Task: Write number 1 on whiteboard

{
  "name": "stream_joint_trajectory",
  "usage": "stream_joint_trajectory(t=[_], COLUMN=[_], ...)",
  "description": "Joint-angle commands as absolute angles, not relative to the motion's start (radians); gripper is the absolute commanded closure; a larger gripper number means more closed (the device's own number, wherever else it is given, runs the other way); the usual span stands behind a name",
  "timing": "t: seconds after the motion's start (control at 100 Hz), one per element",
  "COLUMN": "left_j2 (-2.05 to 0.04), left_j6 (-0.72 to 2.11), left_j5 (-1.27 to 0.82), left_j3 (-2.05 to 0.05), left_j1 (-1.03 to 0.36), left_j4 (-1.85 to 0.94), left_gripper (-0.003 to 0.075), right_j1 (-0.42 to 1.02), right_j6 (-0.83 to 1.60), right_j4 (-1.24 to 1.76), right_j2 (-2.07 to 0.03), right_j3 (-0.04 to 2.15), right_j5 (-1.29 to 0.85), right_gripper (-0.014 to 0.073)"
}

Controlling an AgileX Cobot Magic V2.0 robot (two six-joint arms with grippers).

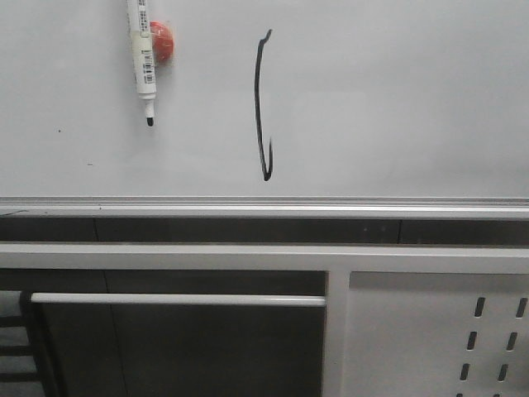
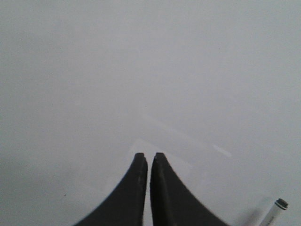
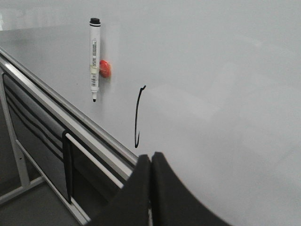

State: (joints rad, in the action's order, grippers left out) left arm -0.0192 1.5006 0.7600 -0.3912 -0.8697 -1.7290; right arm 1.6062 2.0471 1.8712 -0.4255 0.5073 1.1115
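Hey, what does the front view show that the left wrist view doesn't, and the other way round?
Only the front view shows the number 1, a red magnet behind the marker, the silver rail and a perforated panel below. Only the left wrist view shows the left gripper, its jaws pressed together and holding nothing. Both show the whiteboard and the marker pen; the left wrist view catches just the marker's end at its edge.

The whiteboard looks smooth and glossy; its rail brushed metal; the marker pen plastic.
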Motion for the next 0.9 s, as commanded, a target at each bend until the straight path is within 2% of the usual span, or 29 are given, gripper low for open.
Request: stream_joint_trajectory(t=[0.0,0.25,0.89], left_j2=[-0.028,-0.028,-0.028], left_j6=[1.51,1.51,1.51], left_j5=[0.641,0.448,0.466], left_j3=[-0.414,-0.414,-0.414], left_j1=[-0.866,-0.866,-0.866], left_j4=[-1.694,-1.694,-1.696], left_gripper=[0.0738,0.0738,0.0738], right_j1=[1.607,1.607,1.607], right_j6=[2.058,2.058,2.058], right_j4=[1.856,1.856,1.856], right_j2=[-0.434,-0.434,-0.434], right_j3=[0.528,0.528,0.528], right_j5=[1.064,1.066,1.066], right_gripper=[0.0664,0.0664,0.0664])
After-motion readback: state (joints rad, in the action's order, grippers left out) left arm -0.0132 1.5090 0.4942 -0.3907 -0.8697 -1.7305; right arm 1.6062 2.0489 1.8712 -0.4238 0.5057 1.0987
